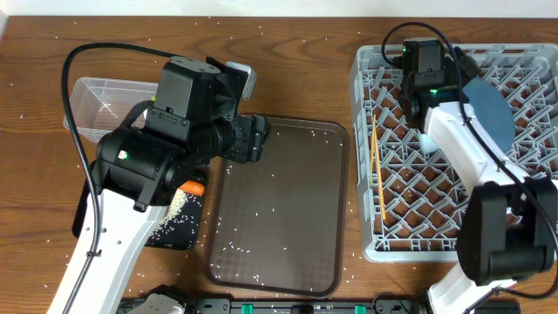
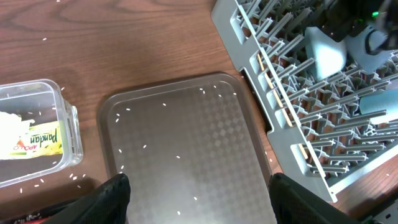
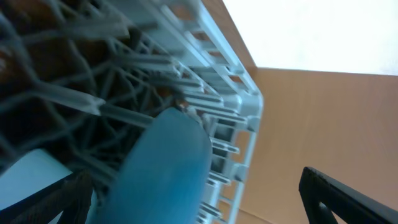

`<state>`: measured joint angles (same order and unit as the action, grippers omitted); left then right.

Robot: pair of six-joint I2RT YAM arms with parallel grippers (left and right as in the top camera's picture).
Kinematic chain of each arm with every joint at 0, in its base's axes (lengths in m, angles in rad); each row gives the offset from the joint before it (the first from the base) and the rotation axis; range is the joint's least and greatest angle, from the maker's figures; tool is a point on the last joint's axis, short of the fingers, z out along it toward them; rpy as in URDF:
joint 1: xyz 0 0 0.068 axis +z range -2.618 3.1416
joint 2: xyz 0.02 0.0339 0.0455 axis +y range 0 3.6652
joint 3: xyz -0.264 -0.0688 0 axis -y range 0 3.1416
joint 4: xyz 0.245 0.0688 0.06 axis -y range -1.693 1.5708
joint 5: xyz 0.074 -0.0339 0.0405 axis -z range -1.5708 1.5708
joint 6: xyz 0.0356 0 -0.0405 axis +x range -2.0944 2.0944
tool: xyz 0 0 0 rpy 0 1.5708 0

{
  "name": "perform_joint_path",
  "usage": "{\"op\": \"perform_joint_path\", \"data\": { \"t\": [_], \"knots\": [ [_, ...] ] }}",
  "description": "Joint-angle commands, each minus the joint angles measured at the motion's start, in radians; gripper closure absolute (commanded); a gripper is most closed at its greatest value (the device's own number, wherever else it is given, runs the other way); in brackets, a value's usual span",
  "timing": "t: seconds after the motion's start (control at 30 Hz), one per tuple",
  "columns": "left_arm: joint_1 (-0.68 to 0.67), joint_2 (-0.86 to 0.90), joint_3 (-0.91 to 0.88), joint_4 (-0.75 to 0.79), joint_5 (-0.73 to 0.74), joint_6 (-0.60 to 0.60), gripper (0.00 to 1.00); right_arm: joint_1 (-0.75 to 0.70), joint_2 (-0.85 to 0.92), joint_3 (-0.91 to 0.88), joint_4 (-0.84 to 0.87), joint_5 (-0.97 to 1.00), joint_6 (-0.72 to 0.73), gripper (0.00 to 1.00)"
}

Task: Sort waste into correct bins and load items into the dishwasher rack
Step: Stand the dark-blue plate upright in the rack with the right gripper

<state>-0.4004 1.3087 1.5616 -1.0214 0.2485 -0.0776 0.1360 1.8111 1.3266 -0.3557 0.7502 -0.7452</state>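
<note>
My left gripper (image 2: 199, 205) is open and empty, hovering over the brown serving tray (image 2: 180, 143), which has rice grains (image 1: 253, 253) scattered on it. The clear tub (image 1: 91, 96) holds the yellow-green wrapper (image 2: 37, 140) and white paper (image 2: 9, 121). The black tray (image 1: 179, 228) holds a heap of rice (image 1: 174, 209) and the orange carrot (image 1: 192, 186), partly under my left arm. The blue plate (image 1: 488, 113) stands on edge in the grey rack (image 1: 453, 249). My right gripper (image 3: 193, 199) is open, its fingers wide on either side of the plate (image 3: 161, 168). A light-blue cup is visible in the rack.
Thin yellow chopsticks (image 1: 377, 170) lie along the rack's left side. Loose rice grains dot the wooden table (image 1: 296, 70) around the trays. My right arm (image 1: 453, 139) reaches over the rack from the front right.
</note>
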Motion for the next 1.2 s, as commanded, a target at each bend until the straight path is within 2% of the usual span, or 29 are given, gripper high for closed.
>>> {"op": "perform_joint_path", "data": {
  "t": [0.0, 0.07, 0.23, 0.43, 0.57, 0.6, 0.63, 0.77, 0.87, 0.93, 1.07, 1.17],
  "knots": [
    [0.002, -0.003, 0.011, -0.002, 0.002, 0.006, 0.28, 0.011, -0.096, 0.008, -0.029, -0.14, 0.13, 0.01],
    [0.002, -0.003, 0.011, -0.002, 0.002, 0.006, 0.28, 0.019, -0.141, 0.008, -0.069, -0.188, 0.168, 0.01],
    [0.002, -0.003, 0.011, -0.003, 0.002, 0.006, 0.28, 0.047, -0.266, 0.008, -0.151, -0.269, 0.367, 0.01],
    [0.002, -0.003, 0.011, -0.018, 0.001, 0.007, 0.27, 0.048, -0.41, 0.008, -0.284, -0.456, 0.579, 0.01],
    [0.002, -0.002, 0.009, -0.052, 0.001, 0.092, 0.27, 0.049, -0.478, 0.008, -0.399, -0.689, 0.737, 0.01],
    [0.002, -0.002, 0.006, -0.063, 0.001, 0.119, 0.27, 0.049, -0.486, 0.008, -0.428, -0.76, 0.757, 0.01],
    [0.002, -0.002, 0.003, -0.077, -0.005, 0.142, 0.18, 0.049, -0.49, 0.008, -0.451, -0.814, 0.766, 0.01],
    [0.002, -0.001, -0.002, -0.15, -0.125, 0.144, 0.18, 0.051, -0.489, 0.006, -0.547, -1.048, 0.801, 0.01],
    [0.002, -0.001, -0.002, -0.202, -0.145, 0.144, 0.18, 0.062, -0.484, 0.006, -0.576, -1.18, 0.802, 0.01],
    [0.002, -0.001, -0.002, -0.232, -0.134, 0.125, 0.0, 0.075, -0.48, 0.006, -0.579, -1.265, 0.812, 0.01],
    [0.002, -0.001, -0.002, -0.274, -0.029, 0.126, 0.02, 0.09, -0.479, 0.006, -0.593, -1.268, 0.813, 0.01],
    [0.002, -0.001, -0.002, -0.308, -0.004, 0.126, 0.02, 0.09, -0.479, 0.006, -0.607, -1.208, 0.855, 0.01]
  ]
}}
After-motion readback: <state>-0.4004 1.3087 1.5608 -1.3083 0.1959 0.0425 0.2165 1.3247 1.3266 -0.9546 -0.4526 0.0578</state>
